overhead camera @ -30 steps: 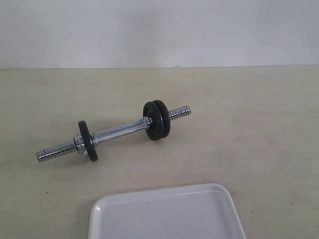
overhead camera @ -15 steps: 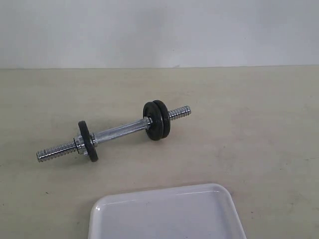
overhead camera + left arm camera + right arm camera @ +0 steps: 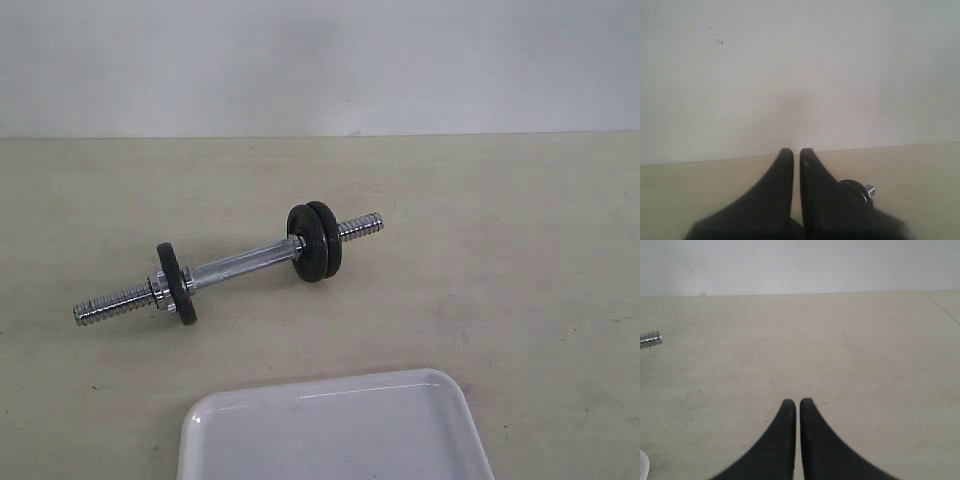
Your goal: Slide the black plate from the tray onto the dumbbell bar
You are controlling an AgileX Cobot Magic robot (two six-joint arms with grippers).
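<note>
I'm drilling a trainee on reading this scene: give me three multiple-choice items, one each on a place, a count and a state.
1. The tray lies: A. nearer the camera than the bar; B. behind the bar; C. on top of the bar.
2. Black plates on the bar: A. one; B. three; C. five.
3. The left pincer is: A. shut; B. wide open; C. gripping a plate.
Answers: 1 A, it sits at the exterior view's bottom edge; 2 B, one on one side, two on the other; 3 A, closed with nothing between.
</note>
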